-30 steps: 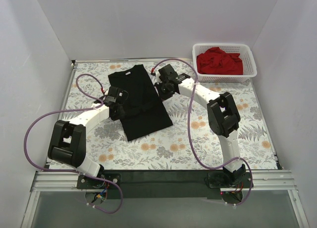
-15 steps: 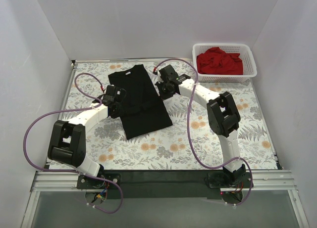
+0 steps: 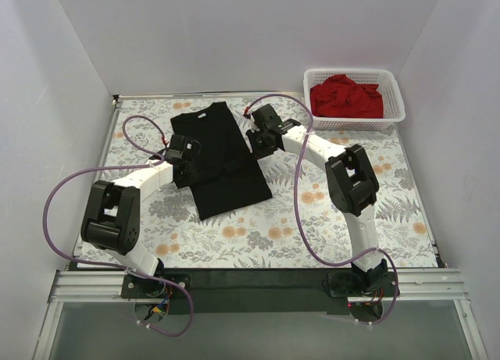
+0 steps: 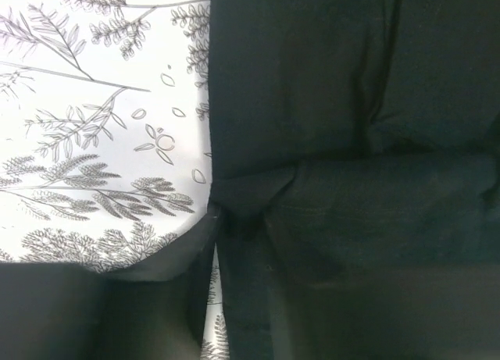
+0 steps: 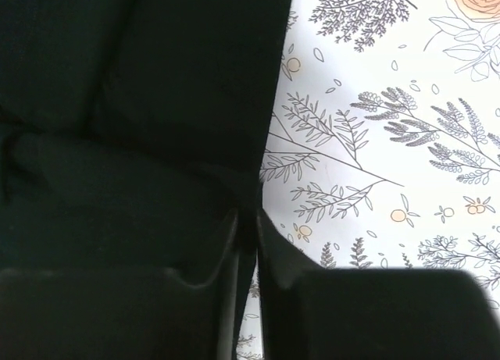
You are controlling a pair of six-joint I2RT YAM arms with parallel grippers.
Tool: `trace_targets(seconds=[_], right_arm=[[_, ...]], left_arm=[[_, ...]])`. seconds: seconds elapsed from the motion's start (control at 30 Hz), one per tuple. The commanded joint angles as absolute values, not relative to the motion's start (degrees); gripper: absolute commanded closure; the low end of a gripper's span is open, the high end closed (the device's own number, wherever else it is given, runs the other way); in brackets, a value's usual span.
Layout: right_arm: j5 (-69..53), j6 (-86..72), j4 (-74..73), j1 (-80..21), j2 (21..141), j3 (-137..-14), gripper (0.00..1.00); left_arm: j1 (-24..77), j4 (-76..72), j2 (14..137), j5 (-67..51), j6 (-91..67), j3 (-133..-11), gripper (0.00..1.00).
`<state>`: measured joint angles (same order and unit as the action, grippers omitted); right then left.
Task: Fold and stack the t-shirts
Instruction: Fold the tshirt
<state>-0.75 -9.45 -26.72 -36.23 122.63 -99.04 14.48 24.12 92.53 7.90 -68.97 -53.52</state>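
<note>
A black t-shirt (image 3: 223, 161) lies on the flowered table, folded into a long strip that slants from the far left toward the near middle. My left gripper (image 3: 186, 153) sits low at its left edge, and my right gripper (image 3: 256, 139) at its right edge. In the left wrist view the shirt's hem (image 4: 234, 200) lies between the slightly parted fingers of the left gripper (image 4: 212, 278), open a crack. In the right wrist view the right gripper (image 5: 248, 247) also stands open by a narrow slit, the cloth edge (image 5: 248, 192) at its tips. A red t-shirt (image 3: 346, 97) lies crumpled in the basket.
The white lattice basket (image 3: 353, 124) stands at the far right corner. White walls close in the table on three sides. Purple cables loop over both arms and onto the tabletop (image 3: 312, 219).
Both grippers have parted their fingers a little where they pinched the black shirt's edges. The left arm's elbow has shifted slightly; the shirt has not moved.
</note>
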Motion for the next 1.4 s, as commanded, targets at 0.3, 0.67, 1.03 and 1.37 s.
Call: trace_targets(seconds=[0.3, 0.67, 1.03, 1.37], right_arm=[[-5.4, -16.6, -16.2, -37.1, 111.4, -86.5, 0.54], [-17.6, -22.7, -6.3, -38.8, 115.2, -82.8, 0.66], [-20.7, -23.0, -3.7, -38.8, 121.5, -85.4, 0.71], [-20.3, -23.1, -3.8, -36.9, 128.7, -99.7, 0.71]], left_arm=[[16.3, 23.8, 78.9, 6.9, -70.7, -51.9, 0.27], [25.5, 25.0, 81.2, -1.8, -76.6, -46.8, 0.46], [25.7, 27.2, 88.4, -4.7, -76.2, -46.9, 0.54], [25.6, 28.1, 88.9, -4.6, -75.3, -46.3, 0.54]])
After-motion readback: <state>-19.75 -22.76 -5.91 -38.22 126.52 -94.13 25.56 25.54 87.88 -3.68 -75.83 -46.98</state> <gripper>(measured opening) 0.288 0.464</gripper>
